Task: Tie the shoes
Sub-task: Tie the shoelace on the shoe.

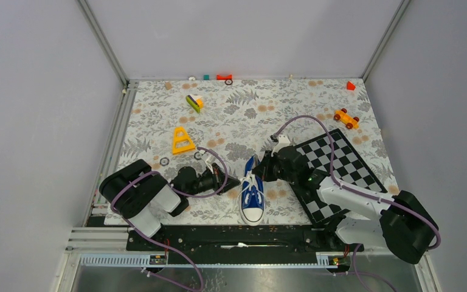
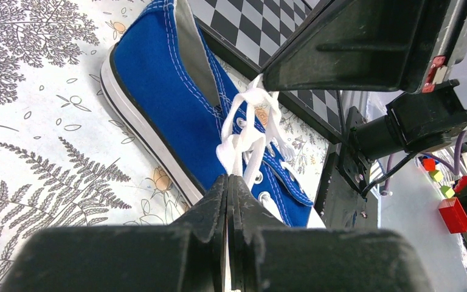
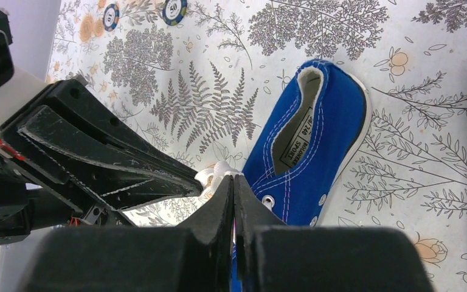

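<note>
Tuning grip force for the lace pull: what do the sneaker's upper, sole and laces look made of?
Sneaker upper: seemingly canvas, matte blue with raised white stitching. Sole: smooth white rubber, probably. Laces: soft white woven fabric, limp and bunched.

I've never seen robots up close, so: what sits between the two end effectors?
White laces of the blue sneaker run between the left end effector and the right end effector, both pinched shut on them; the left wrist view shows it.

I am showing black housings and white link shells on my left arm (image 1: 140, 198) and right arm (image 1: 365, 210). Lilac cables (image 1: 307, 117) are looping along both. My left end effector (image 2: 228, 179) is presenting scuffed matte-black wedge fingers (image 2: 210, 210). A green light (image 1: 309, 180) is possibly glowing near my right wrist.
</note>
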You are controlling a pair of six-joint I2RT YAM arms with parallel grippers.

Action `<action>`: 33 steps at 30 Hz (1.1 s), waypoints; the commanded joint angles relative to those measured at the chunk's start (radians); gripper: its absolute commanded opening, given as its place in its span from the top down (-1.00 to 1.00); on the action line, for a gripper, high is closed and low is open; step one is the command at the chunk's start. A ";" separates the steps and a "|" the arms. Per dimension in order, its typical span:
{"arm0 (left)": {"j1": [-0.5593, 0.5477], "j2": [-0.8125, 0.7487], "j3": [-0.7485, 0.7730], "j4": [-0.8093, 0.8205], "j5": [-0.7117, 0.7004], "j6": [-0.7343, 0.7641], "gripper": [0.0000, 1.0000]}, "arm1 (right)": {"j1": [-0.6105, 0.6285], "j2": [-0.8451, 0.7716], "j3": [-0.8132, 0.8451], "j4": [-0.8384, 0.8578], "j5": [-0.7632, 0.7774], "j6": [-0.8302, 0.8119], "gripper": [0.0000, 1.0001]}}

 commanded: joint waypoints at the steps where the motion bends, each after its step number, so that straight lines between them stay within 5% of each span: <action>1: 0.006 -0.035 -0.020 0.071 -0.012 0.017 1.00 | -0.014 -0.039 -0.018 0.006 0.034 -0.010 1.00; 33: 0.022 -0.092 -0.127 0.089 -0.101 0.004 1.00 | -0.051 -0.203 -0.164 -0.075 0.087 0.011 1.00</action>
